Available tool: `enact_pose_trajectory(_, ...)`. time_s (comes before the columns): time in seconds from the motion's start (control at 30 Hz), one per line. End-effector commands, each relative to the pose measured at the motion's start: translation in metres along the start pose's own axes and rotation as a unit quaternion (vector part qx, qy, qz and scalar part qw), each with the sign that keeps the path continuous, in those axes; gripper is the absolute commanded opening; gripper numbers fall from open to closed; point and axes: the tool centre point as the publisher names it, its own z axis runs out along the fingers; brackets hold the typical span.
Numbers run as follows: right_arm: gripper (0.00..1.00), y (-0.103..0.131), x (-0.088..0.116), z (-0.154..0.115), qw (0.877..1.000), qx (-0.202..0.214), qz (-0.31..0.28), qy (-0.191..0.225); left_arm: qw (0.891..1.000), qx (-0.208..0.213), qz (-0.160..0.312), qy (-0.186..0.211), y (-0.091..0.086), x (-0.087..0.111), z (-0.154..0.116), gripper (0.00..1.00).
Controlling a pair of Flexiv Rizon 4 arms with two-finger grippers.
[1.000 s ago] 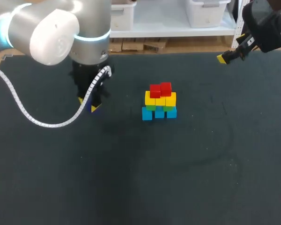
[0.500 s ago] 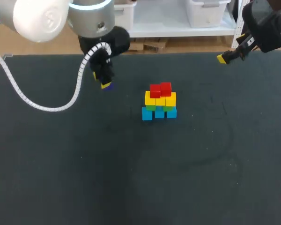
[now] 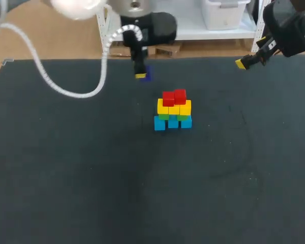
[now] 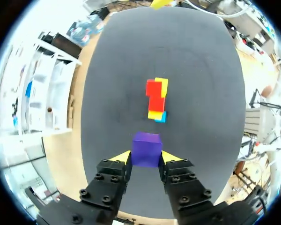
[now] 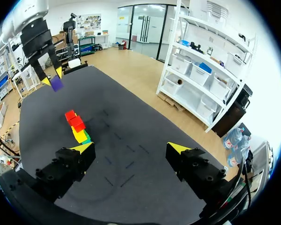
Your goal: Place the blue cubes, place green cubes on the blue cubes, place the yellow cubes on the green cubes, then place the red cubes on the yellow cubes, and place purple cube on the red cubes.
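Note:
A stack of cubes [image 3: 173, 110] stands mid-table: blue cubes [image 3: 172, 122] at the base, green [image 3: 164, 116] above them, yellow [image 3: 174, 107] above those, two red cubes [image 3: 174, 97] on top. My left gripper [image 3: 142, 74] hangs in the air behind and left of the stack, shut on the purple cube [image 3: 146, 73]. In the left wrist view the purple cube [image 4: 146, 148] sits between the yellow tips of the left gripper [image 4: 145, 157], with the stack [image 4: 156, 100] ahead. My right gripper [image 3: 242, 63] stays open at the far right edge; the stack [image 5: 77, 127] lies ahead of the right gripper [image 5: 131, 148].
The dark table mat [image 3: 142, 188] spreads wide around the stack, with no other loose objects on it. The left arm's white cable [image 3: 66, 86] loops above the left half of the table.
My left arm has lifted the purple cube from the table's left side and carried it rightward and farther back, toward the stack. The right arm has not moved.

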Motion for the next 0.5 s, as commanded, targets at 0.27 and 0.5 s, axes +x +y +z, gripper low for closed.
enact_pose_trajectory(0.27, 1.0, 0.001, 0.0, 0.0, 1.0, 0.001, 0.0, 0.0, 0.996, 0.076, 0.017, 0.033, 0.001, -0.071, 0.021, 0.0)
enact_pose_trajectory(0.5, 1.0, 0.001, 0.0, 0.0, 1.0, 0.001, 0.0, 0.0, 0.997, 0.073, 0.004, 0.035, -0.012, -0.072, 0.026, 0.0)
